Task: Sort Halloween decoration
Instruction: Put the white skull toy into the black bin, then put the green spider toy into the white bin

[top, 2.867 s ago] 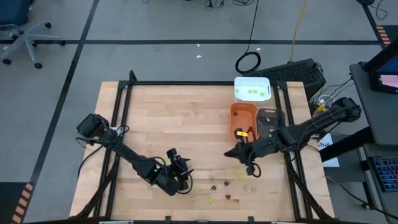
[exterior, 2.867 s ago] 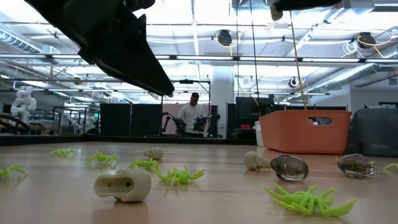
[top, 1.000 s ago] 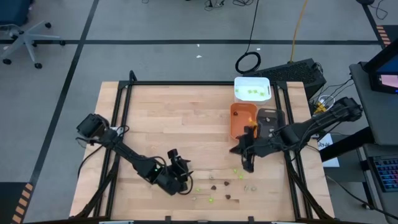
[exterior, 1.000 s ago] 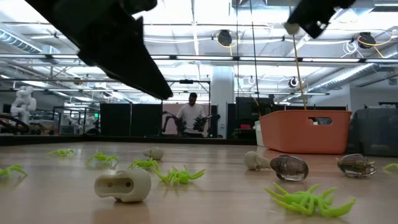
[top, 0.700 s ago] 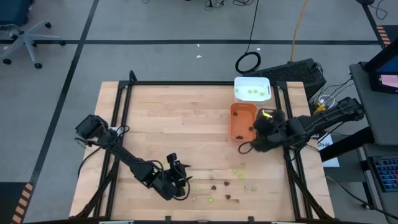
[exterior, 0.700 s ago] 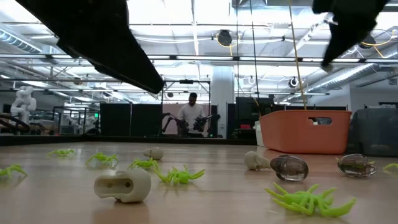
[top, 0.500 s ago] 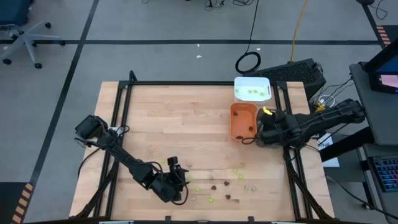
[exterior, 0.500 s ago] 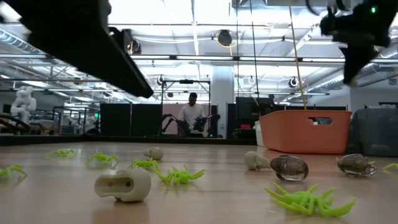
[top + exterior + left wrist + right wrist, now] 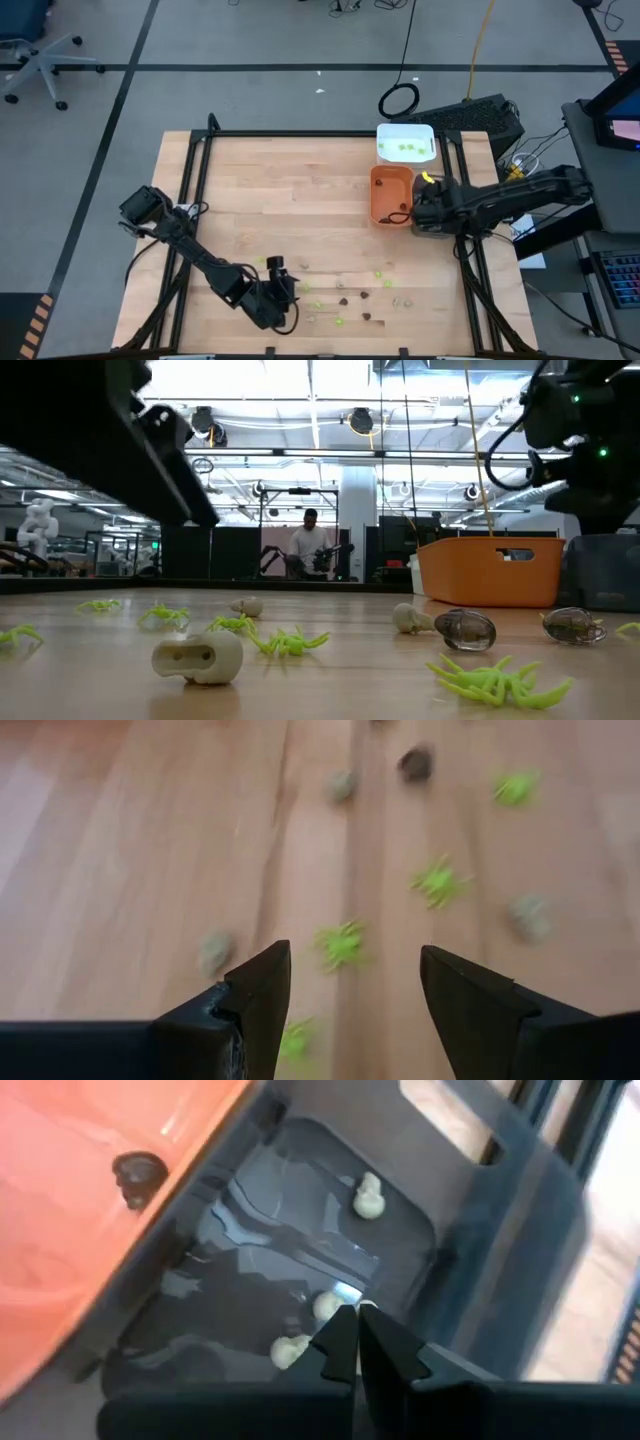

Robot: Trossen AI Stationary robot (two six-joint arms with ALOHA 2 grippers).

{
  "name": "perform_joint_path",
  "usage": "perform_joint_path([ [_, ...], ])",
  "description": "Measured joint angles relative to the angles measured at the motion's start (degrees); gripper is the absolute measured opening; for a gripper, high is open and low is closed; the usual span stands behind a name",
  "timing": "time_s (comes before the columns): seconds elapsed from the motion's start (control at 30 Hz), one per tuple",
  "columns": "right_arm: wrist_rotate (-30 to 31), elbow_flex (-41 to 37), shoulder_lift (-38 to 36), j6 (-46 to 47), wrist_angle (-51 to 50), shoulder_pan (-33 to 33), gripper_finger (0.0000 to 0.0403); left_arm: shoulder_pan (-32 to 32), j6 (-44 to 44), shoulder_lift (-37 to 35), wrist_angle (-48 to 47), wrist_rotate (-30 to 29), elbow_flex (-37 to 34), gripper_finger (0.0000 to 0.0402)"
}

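the left claw (image 9: 348,1000) hangs spread and empty low over the near tabletop (image 9: 270,200), likely lining up on a green spider (image 9: 343,944) among the loose pieces scattered there; its wrist view shows about four green spiders, some three pale pieces and one dark one, blurred. farther back the right claw (image 9: 357,1342) is clenched above the grey tray (image 9: 300,1260), which holds at least four pale skulls (image 9: 368,1196); at least two dark pieces lie in the orange tray (image 9: 90,1220)

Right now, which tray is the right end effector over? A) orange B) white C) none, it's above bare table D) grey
D: the right end effector, shut, points down into the grey tray, where pale pieces already lie; the orange tray sits beside it.
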Motion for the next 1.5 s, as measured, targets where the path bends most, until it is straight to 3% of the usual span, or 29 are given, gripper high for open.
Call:
perform_joint_path([
  [0.13, 0.1, -1.4, 0.0, 1.4, 1.0, 0.1, 0.0025, 0.1, -3.9, 0.0, -5.9, 1.0, 0.0, 0.0223],
  [0.3, 0.2, -0.6, -0.4, 1.0, 1.8, 2.3, 0.0067, -0.8, -4.5, 0.0, -9.8, 7.0, 0.0, 0.0223],
  [0.57, 4.4, 1.9, -1.8, 4.6, 5.3, 10.0, 0.0106, 0.6, -4.1, 0.0, -11.7, 7.2, 0.0, 0.0213],
  [0.87, 9.6, 1.9, -1.6, 3.5, 24.4, 23.8, 0.0106, 2.9, -6.1, 0.9, -11.1, 4.8, -1.2, 0.0141],
  [1.07, 17.2, 1.9, -1.6, 1.0, 35.4, 32.9, 0.0105, 3.7, -7.5, 1.5, -8.1, 5.0, -2.8, 0.0117],
  [1.27, 25.4, 1.9, 0.2, -8.7, 50.6, 38.9, 0.0105, 3.8, -7.5, 1.6, -2.4, 6.4, -5.5, 0.0098],
  [1.5, 27.2, 1.9, 5.7, -21.6, 65.7, 41.1, 0.0105, 3.8, -6.8, 1.6, -1.4, 6.4, -6.3, 0.0037],
])
